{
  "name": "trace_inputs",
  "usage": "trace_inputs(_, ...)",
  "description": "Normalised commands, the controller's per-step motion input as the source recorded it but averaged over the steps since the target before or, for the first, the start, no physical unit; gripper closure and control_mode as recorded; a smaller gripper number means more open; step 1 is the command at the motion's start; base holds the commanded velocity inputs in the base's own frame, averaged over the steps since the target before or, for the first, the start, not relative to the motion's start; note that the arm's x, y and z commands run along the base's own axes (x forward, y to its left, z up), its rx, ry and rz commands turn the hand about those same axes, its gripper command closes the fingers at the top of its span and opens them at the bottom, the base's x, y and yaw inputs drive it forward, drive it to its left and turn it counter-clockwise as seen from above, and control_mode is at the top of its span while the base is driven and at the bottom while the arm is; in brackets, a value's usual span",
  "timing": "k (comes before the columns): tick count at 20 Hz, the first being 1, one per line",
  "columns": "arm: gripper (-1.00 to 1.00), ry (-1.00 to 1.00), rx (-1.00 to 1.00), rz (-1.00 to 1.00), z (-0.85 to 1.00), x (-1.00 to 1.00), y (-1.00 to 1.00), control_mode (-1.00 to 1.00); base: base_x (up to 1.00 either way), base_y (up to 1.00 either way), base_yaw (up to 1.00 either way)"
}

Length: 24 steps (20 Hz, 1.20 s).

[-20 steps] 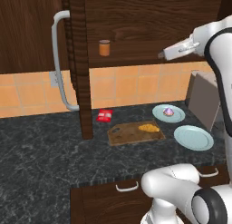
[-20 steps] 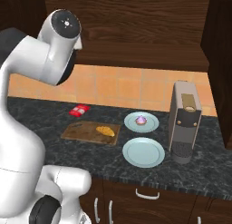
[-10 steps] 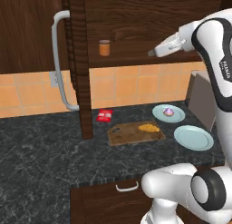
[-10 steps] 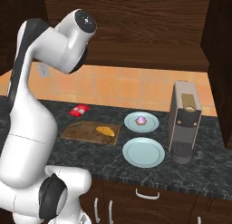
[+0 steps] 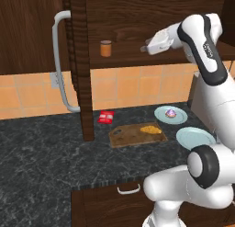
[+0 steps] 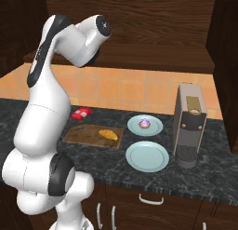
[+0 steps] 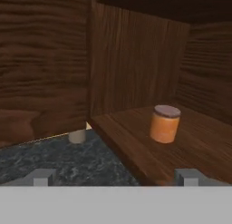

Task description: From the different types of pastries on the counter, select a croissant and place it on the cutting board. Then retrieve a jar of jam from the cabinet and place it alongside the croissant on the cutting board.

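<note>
Cabinet [image 5: 137, 19] shelf holds 1 upright jar of jam [image 7: 165, 124], lid on.

Bare shelf between pincer [image 5: 143, 48] and jar of jam [image 7: 165, 124]; cabinet [image 7: 136, 64] walls around.

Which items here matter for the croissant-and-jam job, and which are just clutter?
Job items:
- croissant, already on the cutting board
- jar of jam, upright on the cabinet shelf
- gripper, fingers open, short of the jar

Lying about:
- pink-topped pastry on a pale-blue plate
- empty plate
- red packet
- coffee machine
</note>
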Motion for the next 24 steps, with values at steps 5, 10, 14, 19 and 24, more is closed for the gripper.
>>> trace_inputs(5, -1.00, -0.01, 0.00, 0.23, -0.23, 0.47, 0.15, -1.00, 0.00, 0.00, 0.00)
trace_inputs(10, -1.00, -0.15, 0.00, 0.21, 0.00, 0.54, 0.14, -1.00, 0.00, 0.00, 0.00)
trace_inputs(14, -1.00, 0.00, 0.00, 0.13, -0.12, 0.64, 0.12, -1.00, 0.00, 0.00, 0.00)
trace_inputs(19, -1.00, 0.04, 0.00, 0.05, -0.04, 0.75, 0.27, -1.00, 0.00, 0.00, 0.00)
trace_inputs(24, -1.00, 0.02, 0.00, 0.08, -0.14, 0.59, 0.31, -1.00, 0.00, 0.00, 0.00)
